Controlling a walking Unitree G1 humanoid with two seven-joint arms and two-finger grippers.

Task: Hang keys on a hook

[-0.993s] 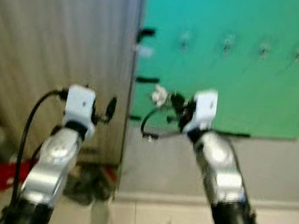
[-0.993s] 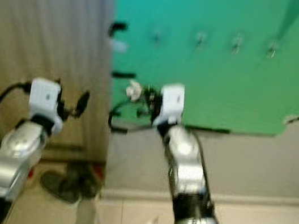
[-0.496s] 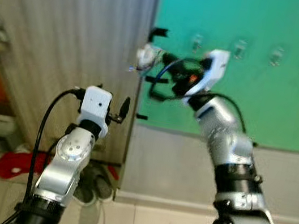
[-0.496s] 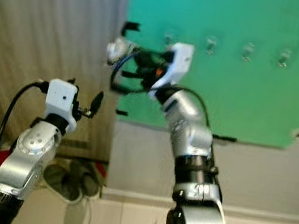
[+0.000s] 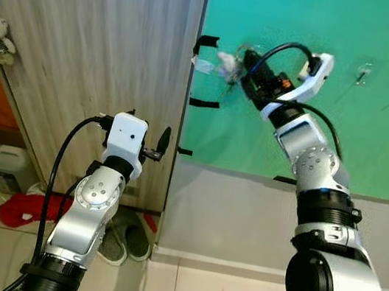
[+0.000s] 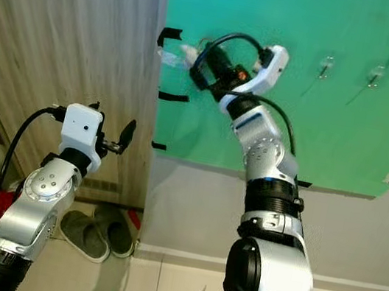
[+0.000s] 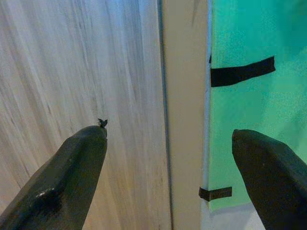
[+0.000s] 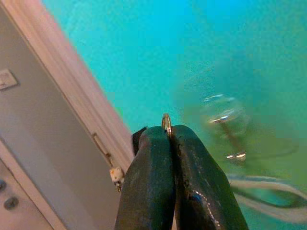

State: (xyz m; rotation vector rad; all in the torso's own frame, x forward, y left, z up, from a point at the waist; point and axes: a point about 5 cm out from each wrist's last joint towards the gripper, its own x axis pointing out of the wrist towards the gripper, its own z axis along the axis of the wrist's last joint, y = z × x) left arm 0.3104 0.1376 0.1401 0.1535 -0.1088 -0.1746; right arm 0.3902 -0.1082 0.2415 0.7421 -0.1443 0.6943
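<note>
Two clenched fingers of the right gripper (image 8: 169, 139) pinch the keys' ring (image 8: 166, 122) near the green board's left edge, so ease it squarely over the clear hook (image 8: 225, 120) before releasing.

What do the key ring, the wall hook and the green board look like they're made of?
Key ring: thin shiny metal with a golden glint, pinched in the right gripper.
Hook: likely clear plastic with a chrome-looking prong, blurred.
Green board: matte, probably paper or thin sheet, taped at its edges.
</note>
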